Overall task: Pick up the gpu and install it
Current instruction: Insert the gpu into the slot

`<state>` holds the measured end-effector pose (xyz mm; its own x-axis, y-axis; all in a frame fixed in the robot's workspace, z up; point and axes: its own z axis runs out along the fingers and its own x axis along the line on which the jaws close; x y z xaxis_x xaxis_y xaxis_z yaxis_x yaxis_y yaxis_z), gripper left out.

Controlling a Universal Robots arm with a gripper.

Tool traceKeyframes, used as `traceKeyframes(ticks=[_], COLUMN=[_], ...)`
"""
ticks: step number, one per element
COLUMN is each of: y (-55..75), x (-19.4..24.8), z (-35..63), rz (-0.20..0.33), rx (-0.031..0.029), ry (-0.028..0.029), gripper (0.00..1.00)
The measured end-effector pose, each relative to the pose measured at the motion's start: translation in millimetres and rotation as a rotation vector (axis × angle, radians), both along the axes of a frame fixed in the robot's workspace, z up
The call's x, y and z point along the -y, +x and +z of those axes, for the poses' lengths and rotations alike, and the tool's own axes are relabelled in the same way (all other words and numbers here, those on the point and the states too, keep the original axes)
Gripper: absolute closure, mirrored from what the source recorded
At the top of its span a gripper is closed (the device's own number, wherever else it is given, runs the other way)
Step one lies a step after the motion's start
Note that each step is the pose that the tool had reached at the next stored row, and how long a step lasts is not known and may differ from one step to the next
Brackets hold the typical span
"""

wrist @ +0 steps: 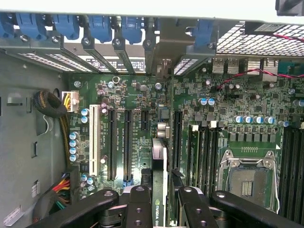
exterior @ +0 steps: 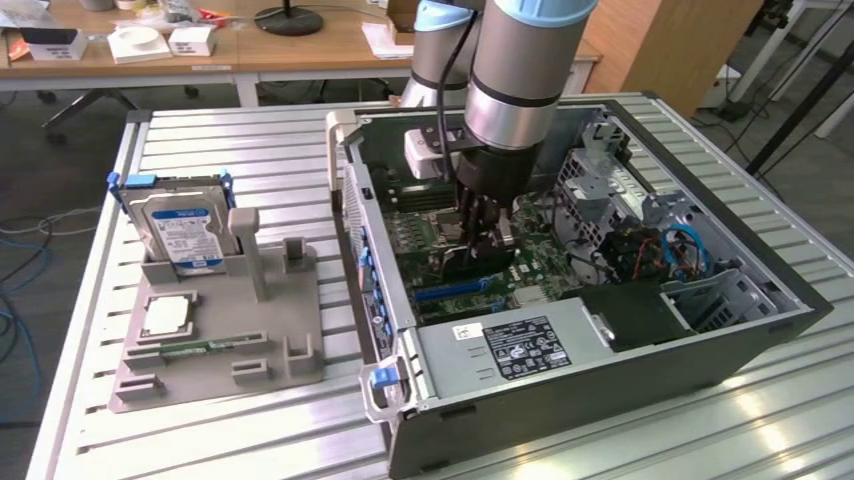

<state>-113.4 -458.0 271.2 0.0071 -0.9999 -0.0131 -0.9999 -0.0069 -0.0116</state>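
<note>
**GPU in the grip, over the motherboard**

Exterior view: the gripper (exterior: 483,240) is reaching down into the open computer case (exterior: 601,370) and clamping the gpu (exterior: 470,265), a dark card hanging over the green board in the middle of the case. On the exterior view's left, the grey tray (exterior: 200,372) is carrying the hard drive (exterior: 184,232) and the memory stick (exterior: 200,347). No black card is lying there, so the pick-up looks done.

Wrist view: the gripper (wrist: 161,202) is pinching the gpu (wrist: 159,164) edge-on between its black fingers (wrist: 138,204), with the card's long side running along the expansion slots (wrist: 127,142) of the motherboard (wrist: 213,118). The card is sitting between two of the long slots. Whether its lower edge is touching a connector I cannot tell, so seating it appears to be what is left of the job.
</note>
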Motion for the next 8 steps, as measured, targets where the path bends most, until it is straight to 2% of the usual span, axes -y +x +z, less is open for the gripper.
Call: traceKeyframes(ticks=[8], y=[0.2], x=[0.0], z=[0.0], rz=[0.0], rx=[-0.0032], ry=[0.0], gripper=[0.73])
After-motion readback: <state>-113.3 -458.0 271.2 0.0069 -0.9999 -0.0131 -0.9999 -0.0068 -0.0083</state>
